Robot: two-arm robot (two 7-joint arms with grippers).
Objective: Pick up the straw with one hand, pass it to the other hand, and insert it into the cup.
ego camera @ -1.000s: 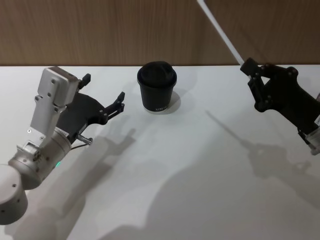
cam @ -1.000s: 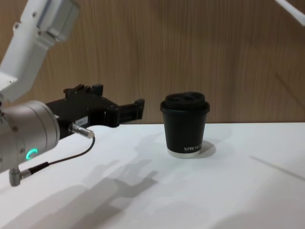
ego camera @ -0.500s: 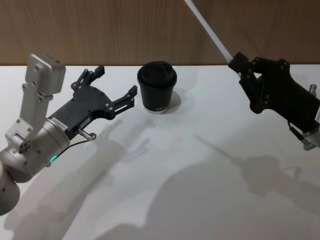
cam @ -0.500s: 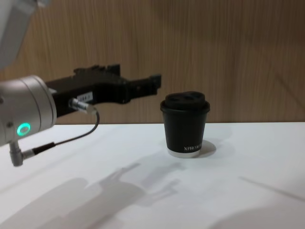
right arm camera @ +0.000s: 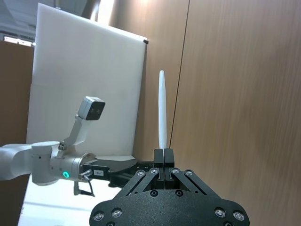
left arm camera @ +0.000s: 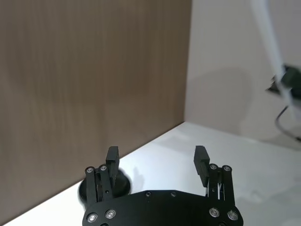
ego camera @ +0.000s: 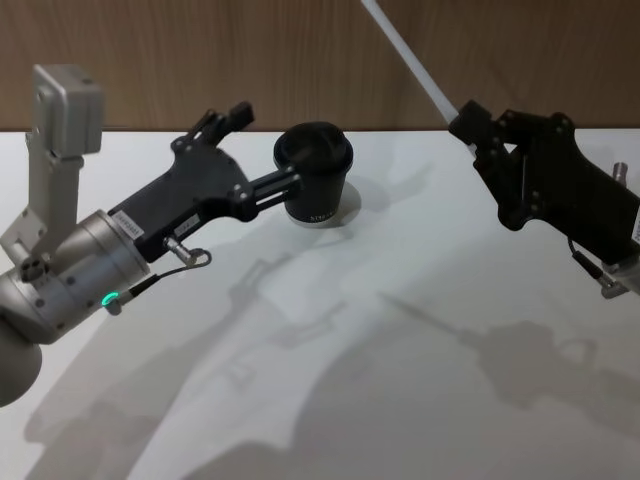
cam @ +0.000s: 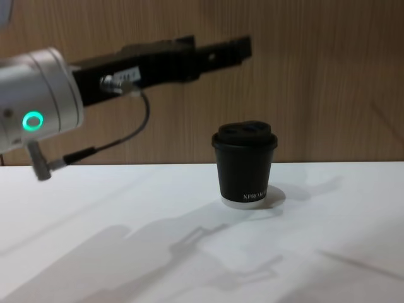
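My right tool [ego camera: 468, 120] grips the straw [ego camera: 415, 61], a thin straight white tube, by its lower end with the fingers closed on it. It is on the right, well above the table [ego camera: 420, 400]. The straw slants up and to the left, and its top passes the upper edge of the head view. From my right wrist it points straight out from the fingertips. The cup [ego camera: 315, 185] is small and black, with a black domed lid, white lettering low on its side and a pale base rim. It stands upright on the table near the wooden wall [ego camera: 150, 60]. My left tool [ego camera: 268, 145] hangs above and just beside the cup, fingers spread wide, clear of the lid.
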